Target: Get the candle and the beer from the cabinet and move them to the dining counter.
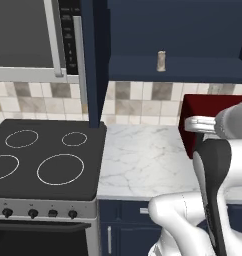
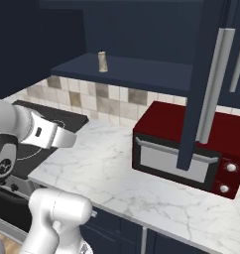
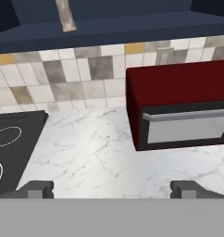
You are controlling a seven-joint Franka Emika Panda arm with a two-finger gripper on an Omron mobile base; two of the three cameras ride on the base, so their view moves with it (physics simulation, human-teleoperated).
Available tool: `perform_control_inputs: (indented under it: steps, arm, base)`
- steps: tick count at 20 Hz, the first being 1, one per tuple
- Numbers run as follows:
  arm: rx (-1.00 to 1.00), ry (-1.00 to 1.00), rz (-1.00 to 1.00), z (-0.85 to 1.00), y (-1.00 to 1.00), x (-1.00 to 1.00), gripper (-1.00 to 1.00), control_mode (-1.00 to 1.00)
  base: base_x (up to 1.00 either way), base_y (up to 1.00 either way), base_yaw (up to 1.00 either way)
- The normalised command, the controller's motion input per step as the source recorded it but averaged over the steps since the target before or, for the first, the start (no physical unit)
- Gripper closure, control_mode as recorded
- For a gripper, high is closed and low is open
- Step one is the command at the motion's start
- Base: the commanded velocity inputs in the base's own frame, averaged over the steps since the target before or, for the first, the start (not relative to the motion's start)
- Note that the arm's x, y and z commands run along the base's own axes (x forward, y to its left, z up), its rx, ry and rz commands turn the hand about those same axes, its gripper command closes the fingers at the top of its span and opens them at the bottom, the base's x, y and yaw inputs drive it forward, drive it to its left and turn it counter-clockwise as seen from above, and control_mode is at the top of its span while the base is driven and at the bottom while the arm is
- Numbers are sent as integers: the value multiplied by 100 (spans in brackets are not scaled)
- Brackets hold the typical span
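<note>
One candle [image 1: 161, 61] stands upright on the bottom shelf of the open cabinet [image 1: 175, 69], above the marble table [image 1: 143, 155] and red microwave [image 2: 184, 149]. Gripper [image 3: 111, 189] hovers empty, fingers wide apart.

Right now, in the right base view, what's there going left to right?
Stove → candle → microwave → cabinet door handle.

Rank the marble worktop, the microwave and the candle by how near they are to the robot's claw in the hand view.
From the open gripper:
1. Worktop, right under the fingertips.
2. Microwave, ahead to the right, standing on the worktop.
3. Candle, farthest, up on the open cabinet shelf, upper left.
</note>
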Motion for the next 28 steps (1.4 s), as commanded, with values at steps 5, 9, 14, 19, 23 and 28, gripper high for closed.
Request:
perform_control_inputs:
  steps: [5,9,14,19,23,28]
  arm:
    - [-1,-19,14,46,0,19,-100,-100]
    - [-5,-29,17,73,0,3,-100,-100]
    - [-5,-25,14,50,0,-1,-100,-100]
    - [-4,-8,3,38,1,7,-100,-100]
    - [-3,0,-1,20,13,11,-100,-100]
    - [0,0,-5,5,9,25,-100,-100]
  base:
    - [0,0,0]
    - [0,0,0]
    - [0,0,0]
    - [0,0,0]
    - [0,0,0]
    - [0,0,0]
